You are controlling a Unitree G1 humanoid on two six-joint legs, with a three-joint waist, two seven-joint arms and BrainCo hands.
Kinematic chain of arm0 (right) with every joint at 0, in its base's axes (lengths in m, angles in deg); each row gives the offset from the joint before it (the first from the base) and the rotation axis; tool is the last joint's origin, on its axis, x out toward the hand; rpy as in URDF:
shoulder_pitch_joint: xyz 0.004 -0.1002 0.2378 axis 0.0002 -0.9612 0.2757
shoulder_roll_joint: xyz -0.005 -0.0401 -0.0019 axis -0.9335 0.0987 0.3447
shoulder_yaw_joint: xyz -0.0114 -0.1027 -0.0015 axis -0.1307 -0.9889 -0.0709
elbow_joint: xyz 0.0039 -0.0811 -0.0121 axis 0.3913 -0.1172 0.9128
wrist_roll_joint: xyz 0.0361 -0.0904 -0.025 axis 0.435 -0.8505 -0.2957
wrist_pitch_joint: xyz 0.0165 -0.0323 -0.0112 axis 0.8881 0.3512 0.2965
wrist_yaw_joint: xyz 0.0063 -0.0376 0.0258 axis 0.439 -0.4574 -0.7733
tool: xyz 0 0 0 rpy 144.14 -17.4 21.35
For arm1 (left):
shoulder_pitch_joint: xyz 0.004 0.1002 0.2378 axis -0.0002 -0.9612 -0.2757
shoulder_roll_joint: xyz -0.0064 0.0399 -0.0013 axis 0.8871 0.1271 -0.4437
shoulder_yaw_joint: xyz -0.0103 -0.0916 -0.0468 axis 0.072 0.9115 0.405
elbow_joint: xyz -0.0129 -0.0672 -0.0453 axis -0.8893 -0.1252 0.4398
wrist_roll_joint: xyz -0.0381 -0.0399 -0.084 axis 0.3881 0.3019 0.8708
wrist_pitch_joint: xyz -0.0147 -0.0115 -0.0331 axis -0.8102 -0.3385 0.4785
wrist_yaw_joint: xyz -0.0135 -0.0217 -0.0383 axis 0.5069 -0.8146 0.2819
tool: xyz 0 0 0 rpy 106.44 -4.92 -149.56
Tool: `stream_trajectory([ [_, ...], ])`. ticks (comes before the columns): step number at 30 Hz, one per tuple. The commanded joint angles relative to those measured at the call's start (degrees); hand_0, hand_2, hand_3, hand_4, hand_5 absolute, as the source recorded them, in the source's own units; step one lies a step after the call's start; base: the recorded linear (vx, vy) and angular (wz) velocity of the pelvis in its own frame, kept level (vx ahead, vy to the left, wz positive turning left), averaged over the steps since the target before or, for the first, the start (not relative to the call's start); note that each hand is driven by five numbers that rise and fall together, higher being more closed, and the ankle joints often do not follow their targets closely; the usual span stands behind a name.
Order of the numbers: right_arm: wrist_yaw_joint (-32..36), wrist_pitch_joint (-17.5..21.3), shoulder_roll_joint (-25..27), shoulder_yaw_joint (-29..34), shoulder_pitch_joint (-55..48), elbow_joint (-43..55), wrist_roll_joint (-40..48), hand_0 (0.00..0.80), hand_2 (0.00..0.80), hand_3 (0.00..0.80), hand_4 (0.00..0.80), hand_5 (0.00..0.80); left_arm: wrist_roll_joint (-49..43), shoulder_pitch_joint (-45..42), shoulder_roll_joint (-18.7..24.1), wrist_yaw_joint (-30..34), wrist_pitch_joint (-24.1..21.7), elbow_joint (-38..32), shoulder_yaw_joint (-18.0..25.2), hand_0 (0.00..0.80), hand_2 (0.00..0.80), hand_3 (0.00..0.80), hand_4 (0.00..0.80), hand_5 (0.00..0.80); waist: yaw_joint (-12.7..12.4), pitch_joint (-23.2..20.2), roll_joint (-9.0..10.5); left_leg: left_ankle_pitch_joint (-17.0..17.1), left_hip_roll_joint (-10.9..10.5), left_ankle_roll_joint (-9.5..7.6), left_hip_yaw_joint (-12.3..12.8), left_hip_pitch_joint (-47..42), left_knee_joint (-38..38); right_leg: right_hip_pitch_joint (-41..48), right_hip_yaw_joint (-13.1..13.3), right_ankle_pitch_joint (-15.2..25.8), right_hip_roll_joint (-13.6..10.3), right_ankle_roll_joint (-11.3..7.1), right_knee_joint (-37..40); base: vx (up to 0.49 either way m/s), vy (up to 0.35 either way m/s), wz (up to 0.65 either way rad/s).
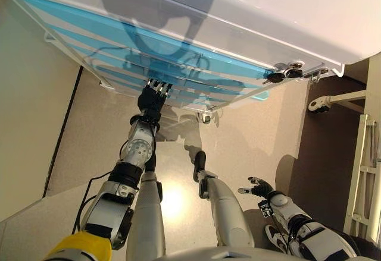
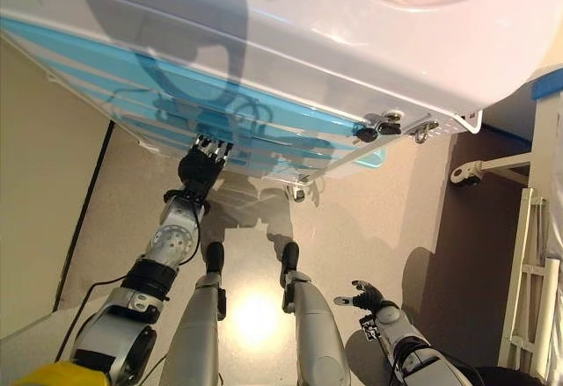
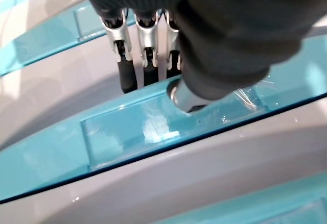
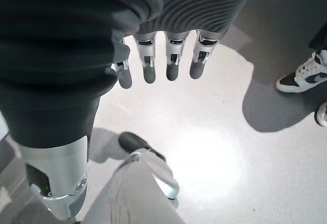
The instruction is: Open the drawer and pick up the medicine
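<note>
Left eye view: a white plastic drawer cabinet with translucent turquoise drawer fronts [image 1: 178,53] stands before the robot, seen from above.
Left hand: the left hand [image 1: 153,97] reaches up to a lower drawer front, its dark-tipped fingers [image 3: 126,76] straight and pressed against the white band above a turquoise recessed drawer handle [image 3: 168,124]; it grips the top edge of the turquoise front between fingers and thumb.
Reason for the pose: judged from the fingers and thumb gripping the edge, the hand appears placed to pull.
Right hand: the right hand [image 4: 153,55] hangs low over the pale glossy floor [image 4: 219,147], well apart from the cabinet, fingers relaxed and empty.
Drawer: no drawer looks pulled out; all fronts lie flush.
Medicine: not visible in any view; presumably inside a closed drawer.
Bystander: a person's white-and-dark sneaker [image 4: 301,76] shows on the floor.
Progress: opening step, not yet done.
</note>
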State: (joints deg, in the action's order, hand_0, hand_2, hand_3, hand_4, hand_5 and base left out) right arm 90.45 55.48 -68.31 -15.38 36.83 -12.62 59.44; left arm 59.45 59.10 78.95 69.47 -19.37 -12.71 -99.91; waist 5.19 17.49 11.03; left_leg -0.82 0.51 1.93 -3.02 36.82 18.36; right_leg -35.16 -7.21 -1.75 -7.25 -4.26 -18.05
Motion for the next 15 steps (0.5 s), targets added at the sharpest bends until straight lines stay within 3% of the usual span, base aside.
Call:
stream_trajectory([
  [1,-0.5,0.9,2.0,-2.8,-0.6,-0.4,0.8,0.000,0.000,0.000,0.000,0.000,-2.0,4.4,-2.4,4.7,0.5,-7.3,-1.3,0.800,0.800,0.800,0.800,0.800,-0.4,-1.3,-1.76,-2.6,0.0,0.23,-0.2,1.0,1.9,0.0,-1.1,1.2,1.1,-1.87,1.3,0.000,0.000,0.00],
  [9,-0.6,0.9,2.2,-2.5,-1.0,0.6,-0.2,0.000,0.000,0.000,0.000,0.000,-2.1,-0.5,-3.9,5.0,1.2,-10.3,-2.2,0.800,0.800,0.800,0.800,0.800,-1.4,-0.4,-2.44,-2.6,-0.5,0.17,-0.8,0.4,2.3,0.6,-1.5,0.1,0.6,-1.33,-0.6,-0.011,-0.011,0.02],
  [15,-0.6,0.8,2.3,-2.4,-2.3,1.7,-1.4,0.000,0.000,0.000,0.000,0.000,-1.8,-6.8,-4.1,5.8,1.6,-18.1,-3.4,0.800,0.800,0.800,0.800,0.800,-3.5,0.9,-2.84,-2.2,-1.2,0.35,-2.7,0.0,3.4,1.5,-3.2,-1.7,-0.1,-0.51,-3.5,-0.025,-0.052,0.17],
])
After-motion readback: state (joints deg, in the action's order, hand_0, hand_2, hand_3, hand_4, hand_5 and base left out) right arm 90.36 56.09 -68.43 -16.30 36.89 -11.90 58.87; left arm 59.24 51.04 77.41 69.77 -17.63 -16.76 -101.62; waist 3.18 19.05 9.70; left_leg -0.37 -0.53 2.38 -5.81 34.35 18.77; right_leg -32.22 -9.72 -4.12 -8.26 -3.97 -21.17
